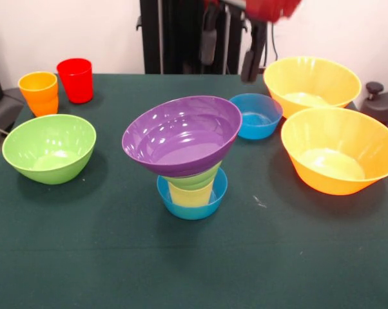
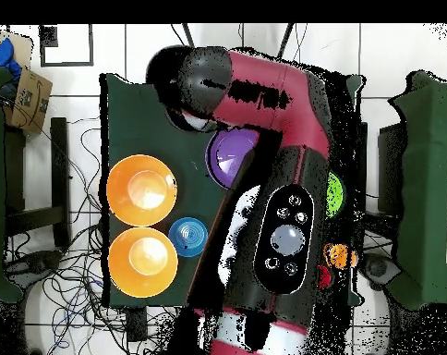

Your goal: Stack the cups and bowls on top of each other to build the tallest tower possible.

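Note:
The tower stands mid-table: a small blue bowl [image 1: 191,205] holds the pale yellow cup [image 1: 191,194], a small green bowl [image 1: 195,177] sits over it, and the wide purple bowl [image 1: 181,135] [image 2: 229,153] rests tilted on top. My gripper [image 1: 231,55] hangs open and empty above the table's near side, in front of and slightly to the right of the tower, touching nothing. An orange cup [image 1: 39,92] [image 2: 337,255] and a red cup [image 1: 76,80] [image 2: 324,275] stand at the far left. In the overhead view the arm hides the gripper and the tower's lower part.
A large green bowl [image 1: 49,148] [image 2: 334,194] sits at the left. Two very large orange bowls [image 1: 312,84] [image 1: 341,151] [image 2: 141,189] [image 2: 142,262] fill the right side, with a small blue bowl [image 1: 255,116] [image 2: 187,236] beside them. The red and black arm [image 2: 273,148] spans the overhead view.

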Available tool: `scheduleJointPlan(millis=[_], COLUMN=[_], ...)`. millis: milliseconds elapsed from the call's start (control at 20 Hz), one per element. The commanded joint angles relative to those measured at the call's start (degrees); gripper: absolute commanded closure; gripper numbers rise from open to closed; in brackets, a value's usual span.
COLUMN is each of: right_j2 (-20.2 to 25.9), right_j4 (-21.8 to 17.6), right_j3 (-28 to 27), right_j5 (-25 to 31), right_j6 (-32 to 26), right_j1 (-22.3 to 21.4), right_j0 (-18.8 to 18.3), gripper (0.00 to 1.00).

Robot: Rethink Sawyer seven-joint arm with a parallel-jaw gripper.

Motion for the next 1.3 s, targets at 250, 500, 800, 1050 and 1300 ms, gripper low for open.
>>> scheduleJointPlan(millis=[250, 500, 800, 1050, 1300], right_j2=[5.9, 7.6, 11.6, 15.2, 16.8], right_j4=[-5.3, -7.1, -10.1, -11.1, -13.6], right_j3=[26.9, 33.6, 42.9, 50.6, 56.9], right_j5=[-13.9, -14.8, -16.9, -18.7, -23.6], right_j6=[-10.4, -16.5, -26.0, -32.8, -36.2], right_j1=[-12.2, -16.9, -23.1, -28.8, -32.4], right_j0=[0.3, -2.2, -8.4, -15.4, -20.7], gripper=[0.0, 0.0, 0.0, 0.0, 0.0])
